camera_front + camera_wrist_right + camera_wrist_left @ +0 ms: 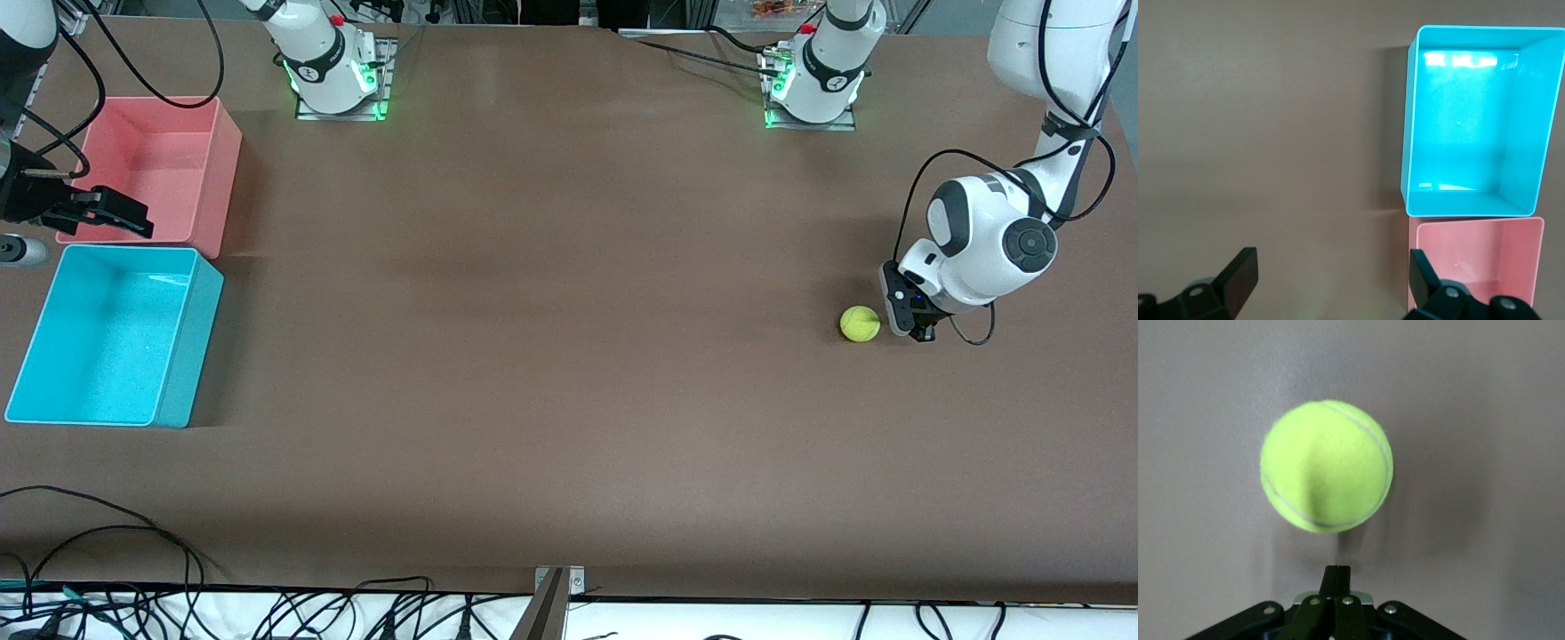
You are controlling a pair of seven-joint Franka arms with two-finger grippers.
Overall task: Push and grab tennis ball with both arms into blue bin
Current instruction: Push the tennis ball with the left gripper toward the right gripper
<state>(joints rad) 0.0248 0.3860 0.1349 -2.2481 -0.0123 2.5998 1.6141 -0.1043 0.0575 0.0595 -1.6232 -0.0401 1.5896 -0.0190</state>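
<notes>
Fingers pressed together, the left gripper (917,331) sits low at the table's left-arm end, just beside the tennis ball (860,324) at the ball's 3 o'clock in the front view; contact is unclear. From the ball's 9 o'clock, bare brown table (551,356) runs unbroken to the blue bin (191,342) at the right-arm end. The pink bin (218,178) sits just beside the blue one, farther from the front camera. The right gripper (111,212), jaws spread and holding nothing, hovers high over bare table beside the bins.

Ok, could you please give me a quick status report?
Left gripper shut, low beside tennis ball. Right gripper open high over table beside bins. Blue bin empty.
</notes>
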